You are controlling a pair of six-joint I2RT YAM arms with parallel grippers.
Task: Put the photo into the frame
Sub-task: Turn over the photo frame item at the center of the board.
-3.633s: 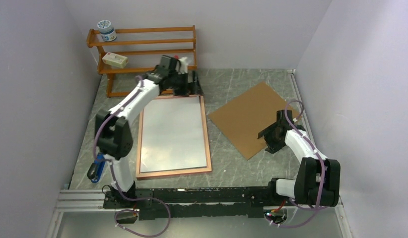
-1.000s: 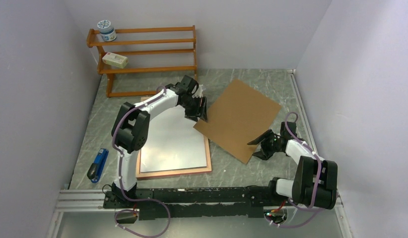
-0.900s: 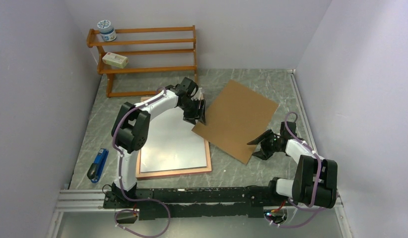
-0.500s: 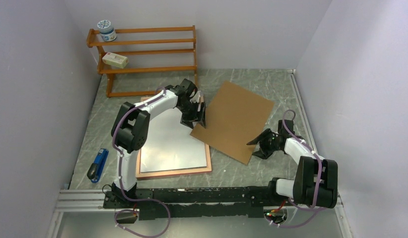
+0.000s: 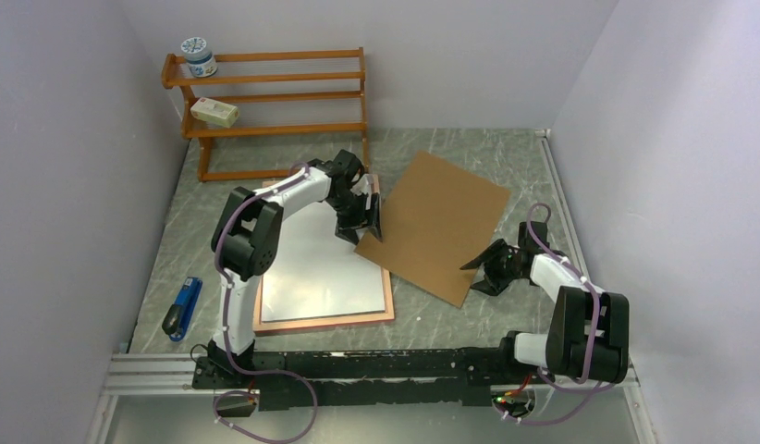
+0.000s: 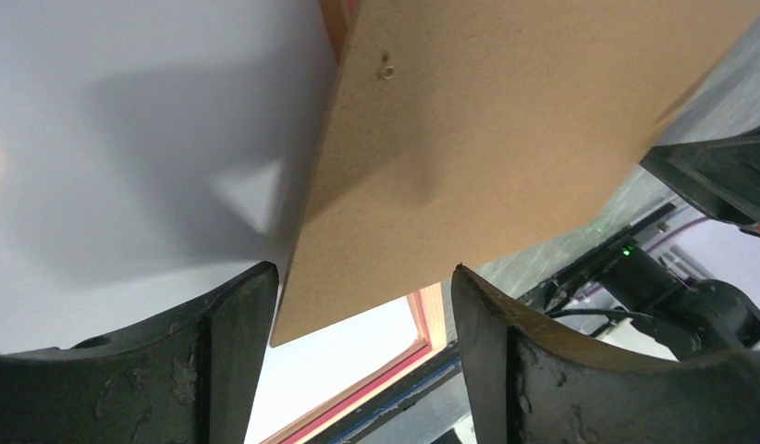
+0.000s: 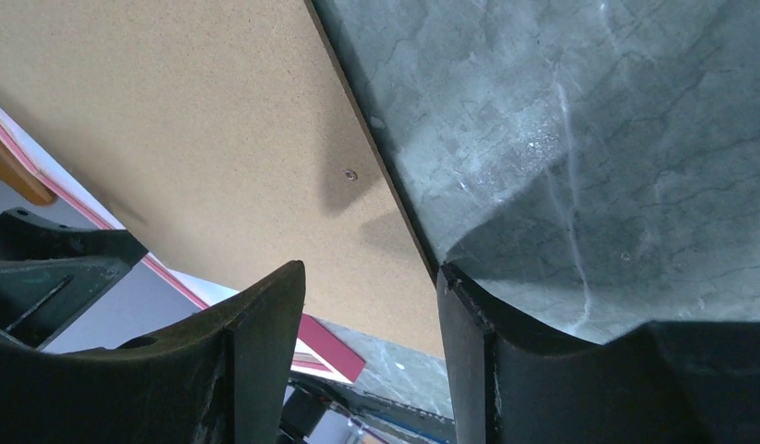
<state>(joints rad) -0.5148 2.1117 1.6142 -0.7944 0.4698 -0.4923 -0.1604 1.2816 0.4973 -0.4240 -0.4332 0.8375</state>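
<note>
Left wrist view: with left gripper [image 6: 362,277] and right gripper [image 7: 369,270] both gaping apart, you should be squaring the brown hardboard sheet [image 6: 506,139] into the pink rectangular frame [image 6: 426,320].

One frame [image 5: 325,322], one board [image 5: 441,222], one rack [image 5: 284,95]

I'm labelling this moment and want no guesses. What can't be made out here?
- The photo: only a plain white face shows in the top and left wrist views; its print is unseen.
- The frame: part of its right edge, top view, covered by the left hand and the brown board.
- The right hand: whether it touches the board; right wrist view, its own fingers block the contact.
- The jar: label, top view, too small.
</note>
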